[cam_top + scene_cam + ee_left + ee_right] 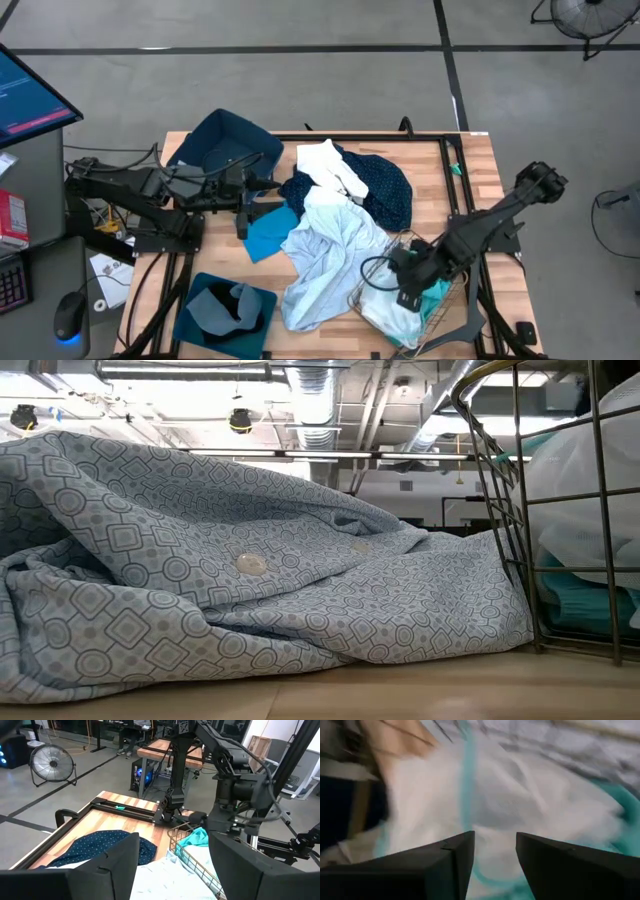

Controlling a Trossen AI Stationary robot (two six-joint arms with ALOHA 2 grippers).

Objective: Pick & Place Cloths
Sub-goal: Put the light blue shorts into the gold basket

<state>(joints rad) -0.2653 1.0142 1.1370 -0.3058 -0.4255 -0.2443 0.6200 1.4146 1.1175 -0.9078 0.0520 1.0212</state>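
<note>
From the high view you're maybe a quarter done: one grey cloth (232, 303) sits in the near-left bin (200, 325), but the far-left bin (225, 135) looks empty, and the pale blue cloth (325, 255), navy dotted cloth (385, 190), white cloth (330, 165) and cyan cloth (268, 232) are all heaped mid-worktop (470, 175). Your right gripper (408, 298) is over the wire basket (375, 295).

Low view: just the patterned pale cloth (250, 600) against the basket (510, 510).

Left wrist: left gripper (172, 870) has its fingers spread apart, holding nothing, above the pile.

Right wrist: right gripper (494, 851) is open too, hovering right over a white cloth with teal trim (510, 795).
</note>
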